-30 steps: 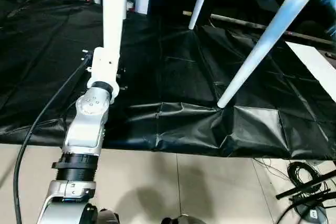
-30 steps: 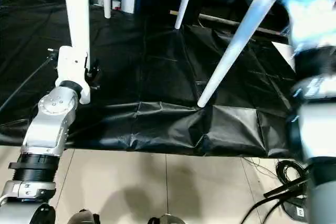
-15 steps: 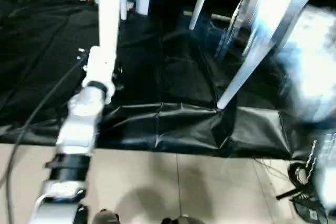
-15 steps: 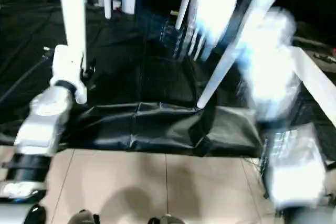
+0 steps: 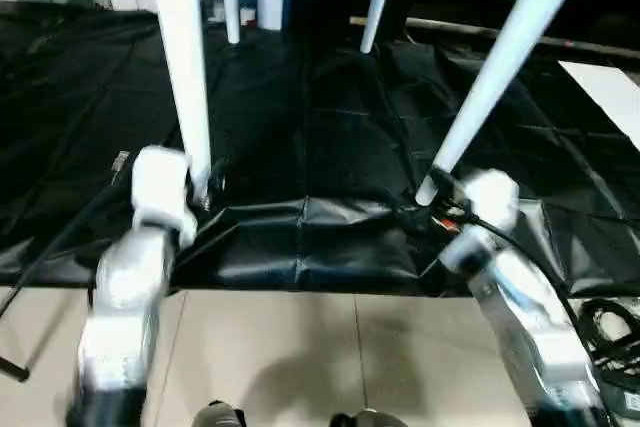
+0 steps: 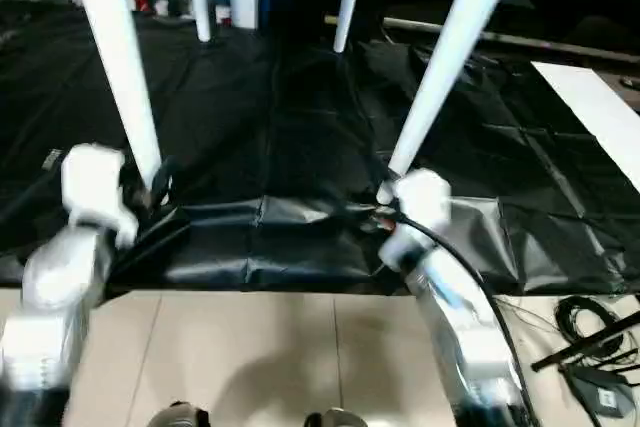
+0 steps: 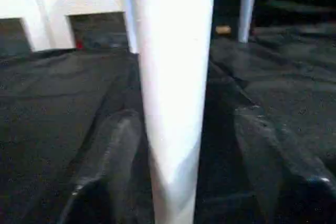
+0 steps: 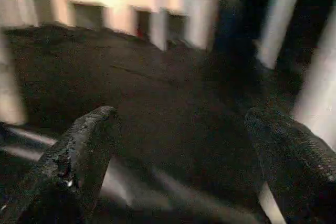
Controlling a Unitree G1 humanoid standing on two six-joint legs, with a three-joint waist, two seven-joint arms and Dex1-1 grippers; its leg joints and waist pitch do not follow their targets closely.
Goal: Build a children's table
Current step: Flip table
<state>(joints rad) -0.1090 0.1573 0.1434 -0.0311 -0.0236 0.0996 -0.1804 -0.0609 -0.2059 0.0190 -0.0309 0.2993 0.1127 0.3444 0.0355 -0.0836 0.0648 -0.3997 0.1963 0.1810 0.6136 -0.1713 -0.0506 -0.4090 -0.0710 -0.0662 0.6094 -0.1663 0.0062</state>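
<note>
- Left gripper point(image 7: 173, 182) spread open around the table's near-left leg point(image 7: 170, 77), not clamping it.
- Right gripper point(image 8: 184, 166) open, empty, beside the near-right leg point(image 5: 495, 72).
- Table stands on black sheeting point(image 5: 330, 147); beige tiled floor point(image 5: 300, 347) nearest; white cabinet point(image 7: 63, 9) far left.

black sheet point(image 5: 330, 147) over tiled floor point(image 5: 300, 347), cables point(image 5: 610, 322)

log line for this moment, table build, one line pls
stage: table standing on black sheet | left gripper: open, fingers either side of near-left leg, gap visible | right gripper: open, empty, near foot of near-right leg
</note>
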